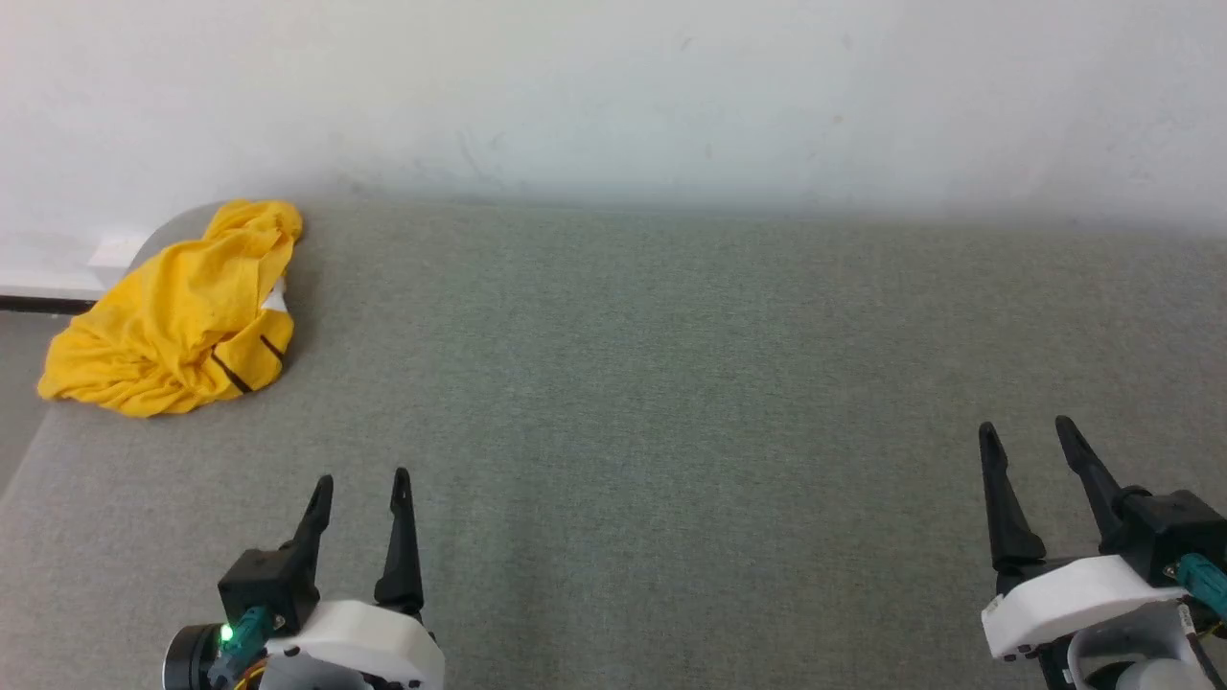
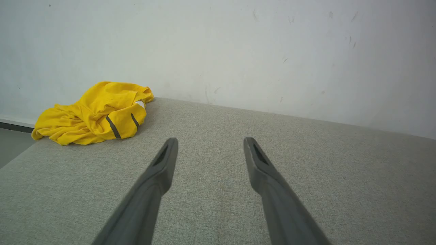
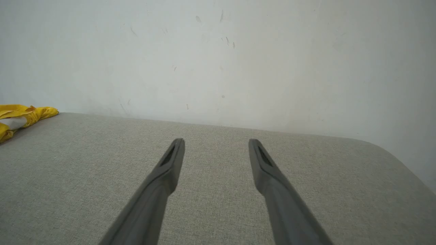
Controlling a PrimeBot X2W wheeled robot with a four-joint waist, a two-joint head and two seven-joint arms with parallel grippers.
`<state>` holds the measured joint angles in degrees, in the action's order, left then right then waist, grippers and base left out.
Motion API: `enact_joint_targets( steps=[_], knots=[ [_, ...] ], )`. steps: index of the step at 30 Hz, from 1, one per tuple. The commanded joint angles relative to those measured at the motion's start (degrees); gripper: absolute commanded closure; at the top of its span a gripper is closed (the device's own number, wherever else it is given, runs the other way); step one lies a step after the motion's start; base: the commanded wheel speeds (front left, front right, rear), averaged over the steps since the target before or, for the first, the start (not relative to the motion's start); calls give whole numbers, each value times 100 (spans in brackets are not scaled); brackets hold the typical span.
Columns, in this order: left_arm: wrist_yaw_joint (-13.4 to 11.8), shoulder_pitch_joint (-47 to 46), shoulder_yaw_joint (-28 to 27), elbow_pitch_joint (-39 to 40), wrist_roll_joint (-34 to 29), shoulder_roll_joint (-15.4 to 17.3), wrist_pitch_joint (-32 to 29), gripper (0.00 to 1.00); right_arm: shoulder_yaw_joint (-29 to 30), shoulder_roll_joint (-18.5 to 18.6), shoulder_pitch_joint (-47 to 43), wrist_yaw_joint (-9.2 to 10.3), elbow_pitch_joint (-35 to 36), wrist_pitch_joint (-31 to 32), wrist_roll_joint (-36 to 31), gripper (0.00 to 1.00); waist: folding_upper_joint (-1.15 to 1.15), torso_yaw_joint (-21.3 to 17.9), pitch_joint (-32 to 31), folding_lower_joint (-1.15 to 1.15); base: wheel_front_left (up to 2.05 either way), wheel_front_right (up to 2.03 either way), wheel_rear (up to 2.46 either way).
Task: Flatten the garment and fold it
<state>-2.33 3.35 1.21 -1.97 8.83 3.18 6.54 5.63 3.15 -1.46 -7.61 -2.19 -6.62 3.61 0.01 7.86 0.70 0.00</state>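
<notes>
Scuffed white wall [image 1: 613, 86] backs a broad grey fabric-covered desk [image 1: 671, 383]. A crumpled bright yellow garment [image 1: 173, 326] with black stripes lies heaped at the desk's far left corner. Near side: left pincer [image 1: 363, 476] and right pincer [image 1: 1026, 425], both spread apart and empty, well clear of it.

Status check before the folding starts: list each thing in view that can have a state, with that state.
garment: crumpled in a heap at the far left corner of the grey surface, neither flattened nor folded, touched by no gripper.
left gripper: open, empty, short of the garment.
right gripper: open, empty, far across the surface from the garment.
</notes>
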Motion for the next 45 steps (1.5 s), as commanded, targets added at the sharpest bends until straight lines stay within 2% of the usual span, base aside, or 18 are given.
enact_joint_targets(
  steps=[1, 29, 45],
  knots=[
    [-51, 61, 12, -28, 63, -14, 59, 0, 28, -12, -10, 6, -22, -56, 55, 0, -1, 116, 1, 0, 0, 0, 0],
    [-166, 308, 66, -191, 496, -21, 395, 0, -290, -19, -126, 8, -279, -391, 111, 0, -1, 1316, -44, 0, 0, 0, 0],
    [-340, 378, 177, -227, 866, -25, 588, 0, -447, -22, -88, 10, -461, -582, 104, 0, -1, 1892, 31, 0, 0, 0, 0]
  ],
)
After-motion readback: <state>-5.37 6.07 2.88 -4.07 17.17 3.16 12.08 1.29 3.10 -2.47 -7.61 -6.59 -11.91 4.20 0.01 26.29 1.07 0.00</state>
